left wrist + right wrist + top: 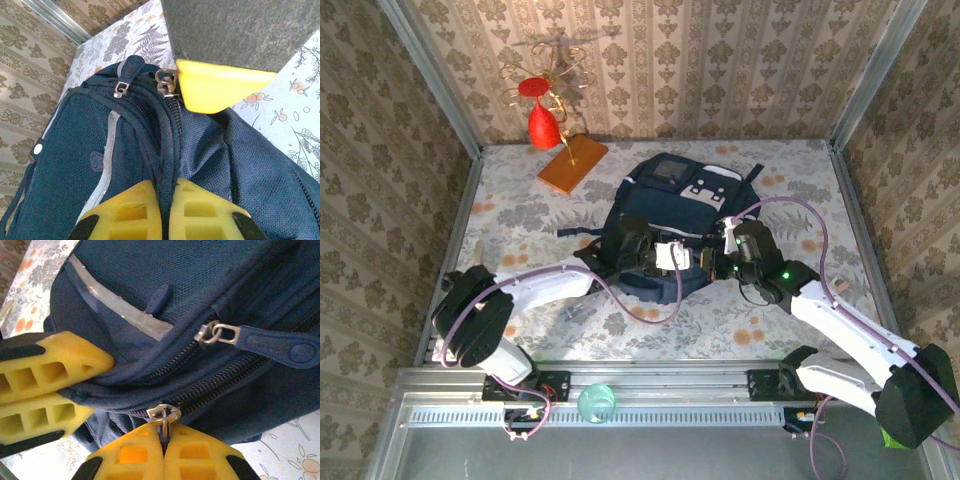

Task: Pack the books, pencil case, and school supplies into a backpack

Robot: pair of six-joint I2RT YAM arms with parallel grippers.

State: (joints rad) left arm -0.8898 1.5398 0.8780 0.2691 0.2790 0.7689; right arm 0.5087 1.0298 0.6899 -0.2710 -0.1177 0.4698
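Observation:
The navy backpack (670,215) lies in the middle of the table, its grey-white patch at the far end. My left gripper (670,256) is shut on a fold of the backpack (75,150) fabric along the zipper seam (167,150). My right gripper (164,437) is shut on the pull tab of the metal zipper slider (164,413) on the backpack (200,280). The left gripper's yellow fingers (45,370) pinch the fabric to the left in the right wrist view. A second zipper pull (270,340) hangs free above. Books, pencil case and supplies are out of view.
An orange flat slab (572,163) lies at the back left, with a red ornament stand (543,110) behind it. Wallpapered walls enclose the table (520,220). The right gripper (725,252) and its arm come in from the near right.

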